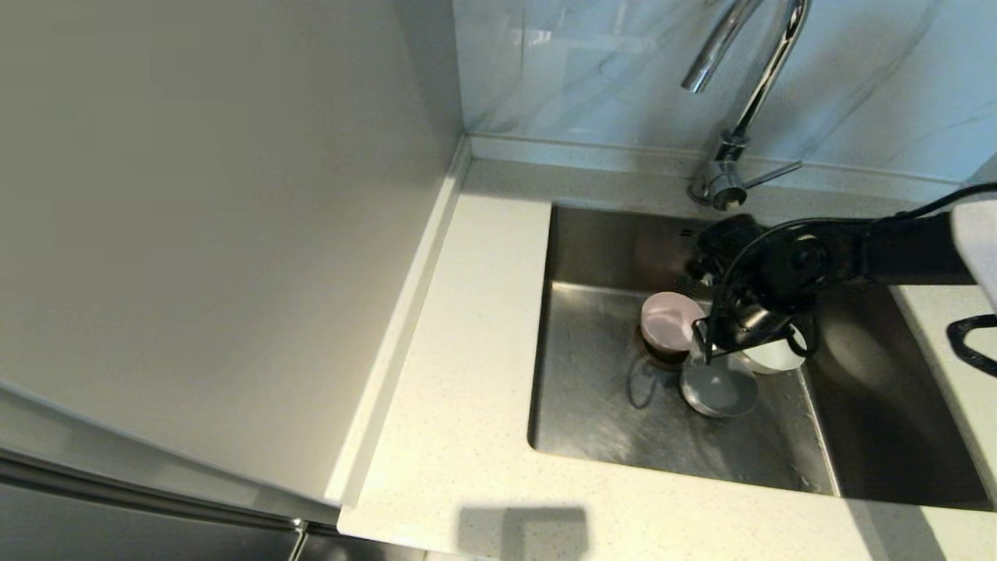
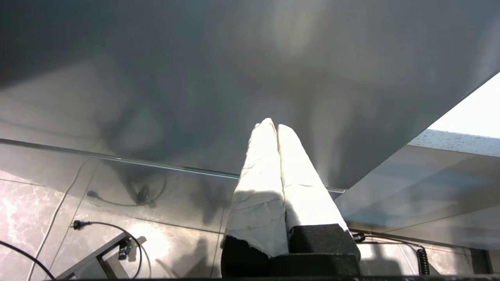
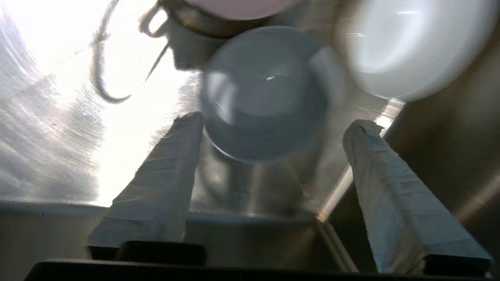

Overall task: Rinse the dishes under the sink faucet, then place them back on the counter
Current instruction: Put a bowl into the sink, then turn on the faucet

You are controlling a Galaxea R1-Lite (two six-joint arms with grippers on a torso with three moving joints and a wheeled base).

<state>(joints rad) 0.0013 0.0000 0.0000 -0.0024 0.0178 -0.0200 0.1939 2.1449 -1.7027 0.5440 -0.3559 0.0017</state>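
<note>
- Speckled off-white stone counter [image 1: 459, 327] fills the head view's near edge and the strip at 9 o'clock of the square brushed stainless steel sink [image 1: 600, 389].
- Three small round bowls cluster on the basin floor: the pale pink bowl [image 1: 670, 319] sits over the drain, the light grey-white bowl [image 1: 720, 387] lies at its 4 o'clock, and the white bowl [image 1: 773, 354] is just beside it, partly hidden by the arm.
- Reaching in from 3 o'clock, the black right gripper [image 1: 705, 343] hangs over the bowls; open basin floor lies toward 8 o'clock.
- At 12 o'clock, the tall chrome gooseneck faucet [image 1: 740, 101] rises from the counter's back edge before a pale marbled tile wall [image 1: 592, 70]; a smooth beige-grey side panel [image 1: 210, 234] stands at 9 o'clock.
- Left wrist view: the left gripper [image 2: 275, 127], white-wrapped, has its jaws pressed together, holding nothing, facing a grey panel above a glossy tiled floor [image 2: 164, 230] with cables.
- Right wrist view: the right gripper's jaws stand wide, flanking the grey-white bowl's near rim without touching it.
</note>
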